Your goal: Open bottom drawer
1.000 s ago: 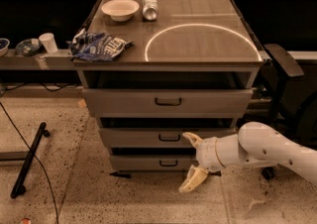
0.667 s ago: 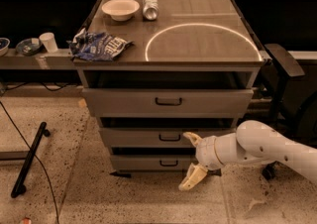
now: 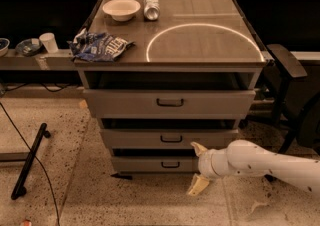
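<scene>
The bottom drawer (image 3: 145, 164) is the lowest and narrowest grey front of the cabinet, with a small dark loop handle (image 3: 170, 164) at its centre. My gripper (image 3: 198, 166) is at the end of the white arm coming in from the right. It sits just right of the handle, in front of the drawer's right end. It is open, with one cream finger (image 3: 199, 148) pointing up and the other finger (image 3: 197, 185) down near the floor. It holds nothing and does not touch the handle.
The mid-sized drawer (image 3: 130, 139) and the widest drawer (image 3: 125, 103) are above. On the cabinet top are a white bowl (image 3: 121, 8), a can (image 3: 151, 6) and a blue chip bag (image 3: 100, 46). A black chair (image 3: 290, 95) stands at the right, and a black bar (image 3: 29, 161) lies on the floor at the left.
My gripper has shifted slightly to the right and down. The drawers look unchanged.
</scene>
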You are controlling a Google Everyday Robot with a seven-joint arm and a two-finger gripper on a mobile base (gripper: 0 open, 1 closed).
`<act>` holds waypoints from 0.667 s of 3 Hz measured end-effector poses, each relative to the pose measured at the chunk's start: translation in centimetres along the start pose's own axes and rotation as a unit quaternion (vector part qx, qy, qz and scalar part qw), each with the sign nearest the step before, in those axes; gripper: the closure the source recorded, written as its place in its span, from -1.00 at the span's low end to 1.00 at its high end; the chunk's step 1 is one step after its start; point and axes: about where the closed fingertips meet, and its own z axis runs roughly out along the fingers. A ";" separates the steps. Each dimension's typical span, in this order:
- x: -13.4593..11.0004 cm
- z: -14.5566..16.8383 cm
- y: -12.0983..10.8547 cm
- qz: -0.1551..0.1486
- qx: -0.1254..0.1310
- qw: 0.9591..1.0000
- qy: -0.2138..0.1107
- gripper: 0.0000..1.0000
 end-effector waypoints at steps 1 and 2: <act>2.5 1.7 -0.7 -0.034 0.041 0.998 0.035 -1.00; 2.5 1.7 -2.1 -0.037 0.070 0.996 0.034 -1.00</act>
